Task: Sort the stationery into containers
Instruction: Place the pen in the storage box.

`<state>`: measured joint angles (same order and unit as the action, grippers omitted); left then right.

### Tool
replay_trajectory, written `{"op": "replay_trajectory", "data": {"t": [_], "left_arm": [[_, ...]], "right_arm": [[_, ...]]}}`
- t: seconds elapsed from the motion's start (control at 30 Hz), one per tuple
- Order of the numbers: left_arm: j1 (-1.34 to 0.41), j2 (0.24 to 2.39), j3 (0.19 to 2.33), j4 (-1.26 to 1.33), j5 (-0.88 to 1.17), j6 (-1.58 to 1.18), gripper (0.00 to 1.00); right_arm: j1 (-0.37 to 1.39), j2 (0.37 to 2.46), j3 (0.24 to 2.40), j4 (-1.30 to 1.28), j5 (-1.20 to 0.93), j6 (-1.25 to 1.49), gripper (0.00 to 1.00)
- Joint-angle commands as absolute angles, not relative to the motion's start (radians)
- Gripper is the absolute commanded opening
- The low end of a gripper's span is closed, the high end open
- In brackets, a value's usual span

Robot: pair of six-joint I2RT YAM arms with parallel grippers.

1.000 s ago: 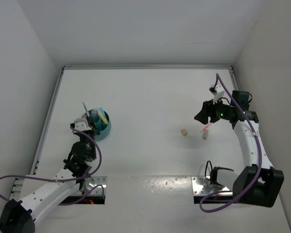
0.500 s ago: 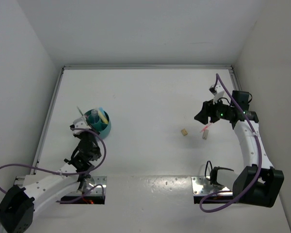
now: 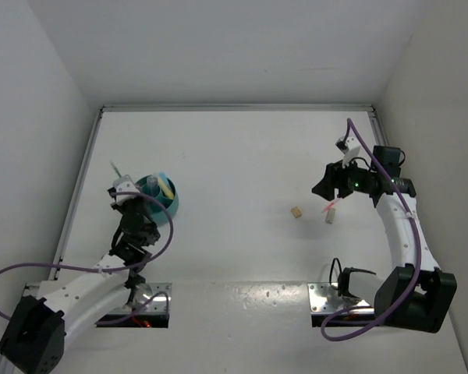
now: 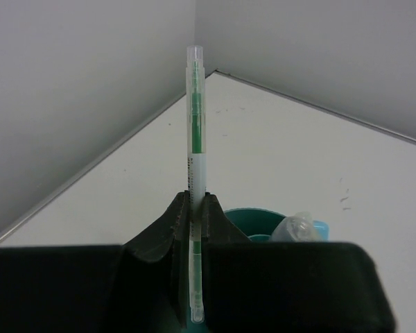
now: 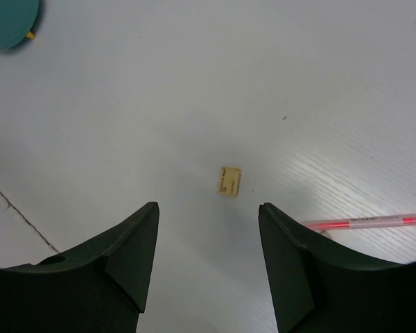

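Three loose pieces: small tan square chip [image 3: 296, 212], small grey block and thin pink pen [image 3: 330, 206] lie near each other on the white table [image 3: 234, 156], well right of the round teal plastic holder [image 3: 162, 201]
Holder contents: yellow and pale blue pens [image 3: 165, 185] stand inside
Textures: holder smooth and curved; table matt
Left gripper [image 4: 196, 208]: just left of the holder; fingers pinching a slim clear pen with a green core [image 4: 195, 125], upright
Right gripper [image 5: 206, 208]: far right of the holder, above the chip; fingers spread, holding nothing
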<state>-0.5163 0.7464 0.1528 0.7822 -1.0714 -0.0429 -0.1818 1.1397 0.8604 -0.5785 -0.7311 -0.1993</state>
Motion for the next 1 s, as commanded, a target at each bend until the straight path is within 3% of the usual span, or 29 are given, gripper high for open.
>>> {"op": "replay_trajectory", "data": {"t": [0.0,0.67,0.97], "left_arm": [[-0.459,0.787,0.172,0.838,-1.003,-0.03,0.0],[-0.316,1.008,0.172,0.96,-0.862,-0.198,0.0],[-0.316,0.979,0.143,0.905,-0.896,-0.255,0.0]], "right_arm": [[-0.187,1.121,0.877,-0.566,-0.762,-0.222,0.6],[-0.187,1.112,0.877,-0.575,-0.772,-0.222,0.6],[-0.187,1.121,0.877,-0.575,-0.772,-0.232,0.6]]}}
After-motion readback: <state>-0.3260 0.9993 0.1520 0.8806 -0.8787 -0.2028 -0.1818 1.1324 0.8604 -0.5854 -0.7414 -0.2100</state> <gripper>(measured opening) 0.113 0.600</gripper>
